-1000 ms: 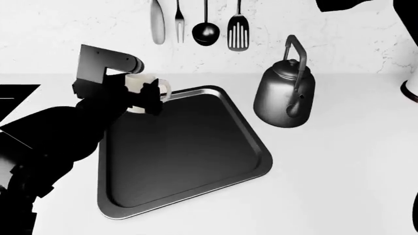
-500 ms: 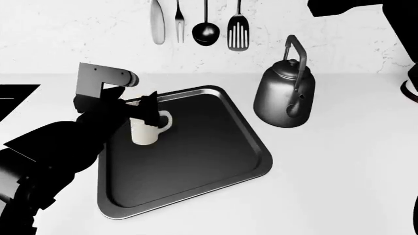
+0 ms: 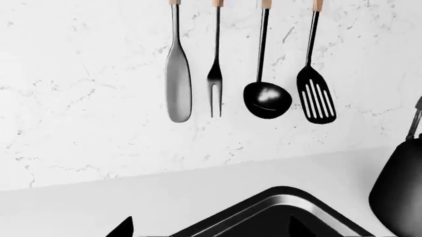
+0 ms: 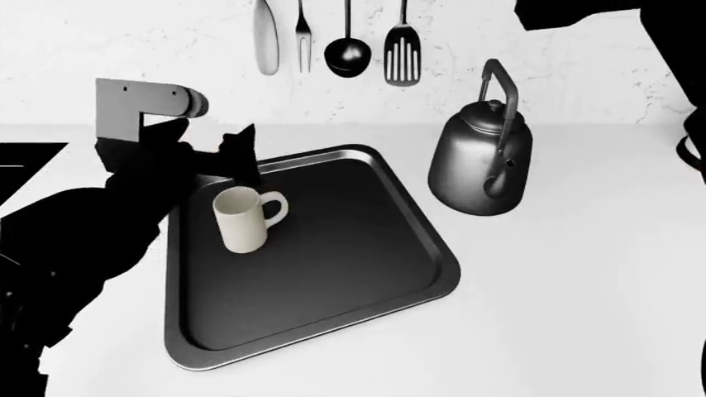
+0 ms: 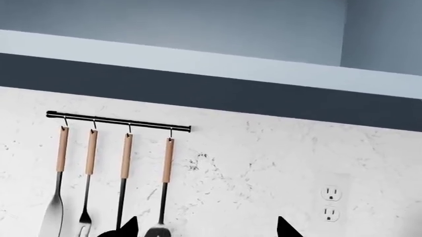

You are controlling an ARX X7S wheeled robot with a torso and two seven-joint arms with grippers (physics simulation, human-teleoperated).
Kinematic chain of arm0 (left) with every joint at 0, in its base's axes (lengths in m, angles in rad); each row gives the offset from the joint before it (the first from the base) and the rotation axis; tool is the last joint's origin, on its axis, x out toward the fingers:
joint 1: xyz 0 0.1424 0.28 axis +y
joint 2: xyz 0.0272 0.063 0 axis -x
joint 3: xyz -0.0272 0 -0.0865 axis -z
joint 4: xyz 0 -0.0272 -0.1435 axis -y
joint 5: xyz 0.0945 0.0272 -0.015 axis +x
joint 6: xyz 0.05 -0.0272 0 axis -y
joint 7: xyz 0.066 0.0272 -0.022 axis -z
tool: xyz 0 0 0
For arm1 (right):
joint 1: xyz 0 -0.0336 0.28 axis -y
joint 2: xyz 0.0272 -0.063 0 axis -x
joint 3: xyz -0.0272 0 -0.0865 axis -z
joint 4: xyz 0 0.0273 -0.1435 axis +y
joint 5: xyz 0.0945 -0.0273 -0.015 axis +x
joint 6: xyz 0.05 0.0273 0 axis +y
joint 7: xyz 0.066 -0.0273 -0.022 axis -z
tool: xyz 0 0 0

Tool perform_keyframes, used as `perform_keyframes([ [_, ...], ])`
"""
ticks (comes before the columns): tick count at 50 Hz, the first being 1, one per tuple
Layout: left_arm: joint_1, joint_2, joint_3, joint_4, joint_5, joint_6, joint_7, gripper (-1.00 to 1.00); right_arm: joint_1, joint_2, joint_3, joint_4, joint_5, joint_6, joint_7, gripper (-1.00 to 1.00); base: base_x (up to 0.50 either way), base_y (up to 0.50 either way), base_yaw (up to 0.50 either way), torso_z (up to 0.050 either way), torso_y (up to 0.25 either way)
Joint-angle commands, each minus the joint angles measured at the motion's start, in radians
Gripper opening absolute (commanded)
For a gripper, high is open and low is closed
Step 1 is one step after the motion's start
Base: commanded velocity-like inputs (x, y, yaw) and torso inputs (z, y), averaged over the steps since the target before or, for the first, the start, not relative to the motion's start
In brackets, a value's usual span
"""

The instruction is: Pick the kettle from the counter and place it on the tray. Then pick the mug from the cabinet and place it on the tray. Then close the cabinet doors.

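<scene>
The cream mug (image 4: 245, 218) stands upright on the black tray (image 4: 331, 273), near its far left corner, handle pointing right. My left gripper (image 4: 207, 154) hangs open just behind and above the mug, holding nothing. In the left wrist view the left gripper (image 3: 209, 230) shows only two spread tips over the tray's corner (image 3: 280, 207). The dark kettle (image 4: 481, 162) stands on the white counter (image 4: 574, 281), right of the tray and off it; its side shows as the kettle (image 3: 400, 197). My right gripper (image 5: 205, 230) is open and empty, raised facing the wall under the cabinet (image 5: 197, 24).
Several utensils (image 4: 331, 41) hang on the wall behind the tray. A black sink (image 4: 22, 165) lies at the left edge. A white cylinder's dark base (image 4: 693, 153) shows at the right edge. A wall outlet (image 5: 330, 200) is near my right gripper.
The left gripper lowered the mug onto the tray, let go of it and drew up and back to the left. The kettle has not moved.
</scene>
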Motion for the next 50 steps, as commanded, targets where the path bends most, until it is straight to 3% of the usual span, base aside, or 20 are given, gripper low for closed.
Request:
perform_keyframes([
  [1,-0.065,-0.021,-0.114,0.130,-0.111,-0.035,-0.092,1.00,0.021,-0.017,-0.025,0.074,0.074,0.044,0.054,1.00,0.00,0.00,0.00,0.000,0.000],
  [9,-0.101,-0.059,-0.180,0.339,-0.241,-0.124,-0.242,1.00,0.006,-0.069,-0.085,0.227,0.091,0.063,0.069,1.00,0.00,0.00,0.00,0.000,0.000],
  [18,-0.115,-0.090,-0.239,0.468,-0.362,-0.169,-0.348,1.00,-0.031,-0.082,-0.198,0.380,-0.091,-0.032,-0.093,1.00,0.00,0.00,0.00,0.000,0.000],
  [32,-0.081,-0.113,-0.267,0.476,-0.382,-0.157,-0.347,1.00,-0.052,-0.097,-0.291,0.595,-0.264,-0.184,-0.244,1.00,0.00,0.00,0.00,0.000,0.000],
  [50,-0.045,-0.118,-0.272,0.473,-0.375,-0.139,-0.332,1.00,-0.067,-0.094,-0.336,0.731,-0.353,-0.273,-0.310,1.00,0.00,0.00,0.00,0.000,0.000],
])
